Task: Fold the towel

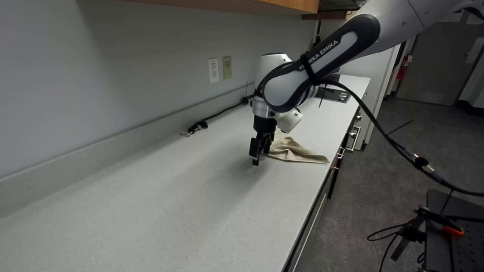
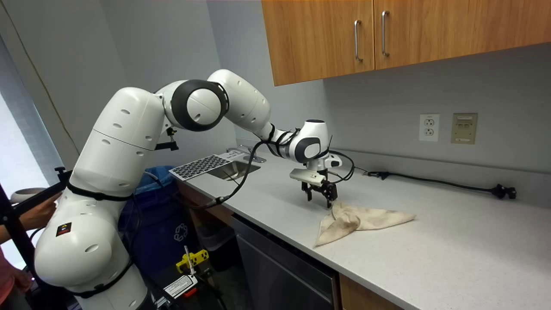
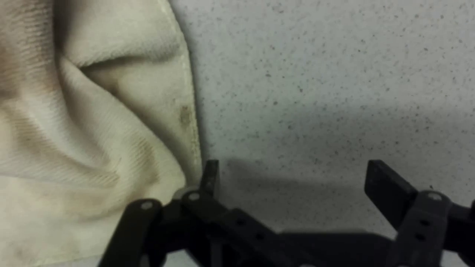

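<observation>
The towel is beige with brownish stains and lies crumpled and partly folded on the counter; it shows in both exterior views (image 1: 291,150) (image 2: 370,218). In the wrist view the towel (image 3: 96,155) fills the left side, with a raised fold near its stitched edge. My gripper shows in both exterior views (image 1: 261,156) (image 2: 319,202), pointing down at the towel's edge. In the wrist view the gripper (image 3: 293,165) is open, with only speckled counter between its fingers. Its left finger is right beside the towel's edge; I cannot tell whether it touches.
The pale counter (image 1: 170,204) runs along a wall, with a front edge near one towel corner. A black cable (image 2: 439,181) lies along the wall. A sink (image 2: 234,170) and a dark grid mat (image 2: 200,167) are at one end. Wooden cabinets (image 2: 323,38) hang above.
</observation>
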Tool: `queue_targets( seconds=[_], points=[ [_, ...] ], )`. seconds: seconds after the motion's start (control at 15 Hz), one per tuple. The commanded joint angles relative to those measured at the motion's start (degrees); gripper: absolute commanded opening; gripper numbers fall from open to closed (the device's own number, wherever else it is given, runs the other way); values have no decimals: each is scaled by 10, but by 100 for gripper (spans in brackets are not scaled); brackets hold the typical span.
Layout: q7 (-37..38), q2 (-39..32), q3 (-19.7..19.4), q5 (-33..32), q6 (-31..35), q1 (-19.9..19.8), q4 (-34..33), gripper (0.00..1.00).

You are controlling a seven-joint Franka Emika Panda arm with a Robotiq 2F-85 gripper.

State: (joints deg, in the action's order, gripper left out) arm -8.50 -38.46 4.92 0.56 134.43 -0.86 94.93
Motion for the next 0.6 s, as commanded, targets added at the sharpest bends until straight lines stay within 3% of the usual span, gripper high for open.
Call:
queue_targets(
  seconds=[0.0,0.53],
  points=[
    [5,15,-29,-33,12,8,21,100],
    [60,96,-75,-77,25,11,137,100]
  ],
)
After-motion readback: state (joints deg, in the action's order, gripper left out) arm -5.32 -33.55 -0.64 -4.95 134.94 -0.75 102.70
